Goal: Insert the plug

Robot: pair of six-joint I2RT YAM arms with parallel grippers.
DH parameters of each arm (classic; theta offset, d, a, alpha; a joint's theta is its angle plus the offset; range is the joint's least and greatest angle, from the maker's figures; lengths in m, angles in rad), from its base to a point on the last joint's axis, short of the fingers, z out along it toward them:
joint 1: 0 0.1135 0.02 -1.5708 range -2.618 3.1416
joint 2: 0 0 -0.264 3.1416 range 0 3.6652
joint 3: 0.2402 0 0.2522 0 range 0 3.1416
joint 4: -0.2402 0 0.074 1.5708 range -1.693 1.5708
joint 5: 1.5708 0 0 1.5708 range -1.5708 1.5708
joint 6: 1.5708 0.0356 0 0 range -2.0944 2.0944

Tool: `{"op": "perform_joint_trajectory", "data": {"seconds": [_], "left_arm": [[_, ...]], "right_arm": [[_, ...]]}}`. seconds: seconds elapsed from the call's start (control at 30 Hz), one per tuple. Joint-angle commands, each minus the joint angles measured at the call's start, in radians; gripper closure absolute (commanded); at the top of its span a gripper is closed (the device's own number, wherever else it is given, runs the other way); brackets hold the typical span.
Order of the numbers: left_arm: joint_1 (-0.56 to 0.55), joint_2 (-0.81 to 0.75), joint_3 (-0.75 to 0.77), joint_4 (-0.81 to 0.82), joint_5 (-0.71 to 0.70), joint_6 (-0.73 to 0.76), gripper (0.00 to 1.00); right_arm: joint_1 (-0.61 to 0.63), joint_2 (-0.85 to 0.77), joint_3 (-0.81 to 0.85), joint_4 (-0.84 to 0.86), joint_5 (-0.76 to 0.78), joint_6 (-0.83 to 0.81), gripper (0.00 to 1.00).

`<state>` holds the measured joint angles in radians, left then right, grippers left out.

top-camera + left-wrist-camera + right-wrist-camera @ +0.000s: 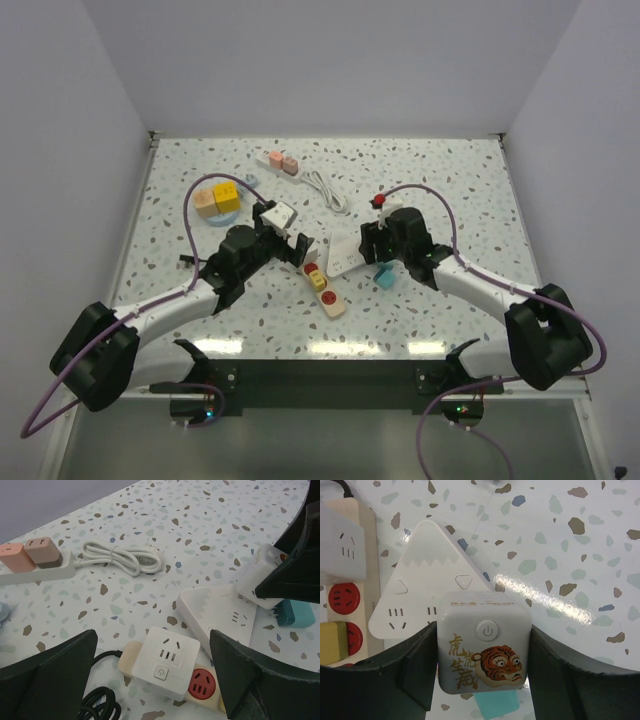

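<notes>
At 10 o'clock on the worktop [450, 180], two cubes, one yellow [228, 193] and one peach [206, 201], are seen on a blue disc [222, 213]. Two power strips are counted: a white strip [270, 160] at 12 o'clock bearing two pinkish plugs, and a beige strip [326, 290] at centre, cut off in both wrist views. The left gripper [152, 645] is spread wide, its fingers either side of one white cube adapter [165, 662] without contact. One triangular socket block [427, 580] lies just right of it. The plug [483, 652] — white, rounded, printed with a tiger and a power button — is clamped by the fingers of the right gripper [481, 640] at the block's 3 o'clock edge; its prongs show in the left wrist view. One teal plug [385, 277] is mostly visible beside it.
</notes>
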<state>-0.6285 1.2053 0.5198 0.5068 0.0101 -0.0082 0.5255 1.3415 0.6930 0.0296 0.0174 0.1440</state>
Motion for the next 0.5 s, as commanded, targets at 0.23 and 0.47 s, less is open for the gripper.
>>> {"op": "perform_joint_trajectory", "data": {"seconds": [0.23, 0.47], "left_arm": [[0.01, 0.004, 0.037, 0.016, 0.013, -0.016, 0.0], [0.012, 0.003, 0.037, 0.015, 0.014, -0.015, 0.0]], "right_arm": [[0.013, -0.021, 0.059, -0.011, 0.056, -0.011, 1.0], [0.013, -0.001, 0.065, -0.014, 0.059, -0.011, 1.0]]}}
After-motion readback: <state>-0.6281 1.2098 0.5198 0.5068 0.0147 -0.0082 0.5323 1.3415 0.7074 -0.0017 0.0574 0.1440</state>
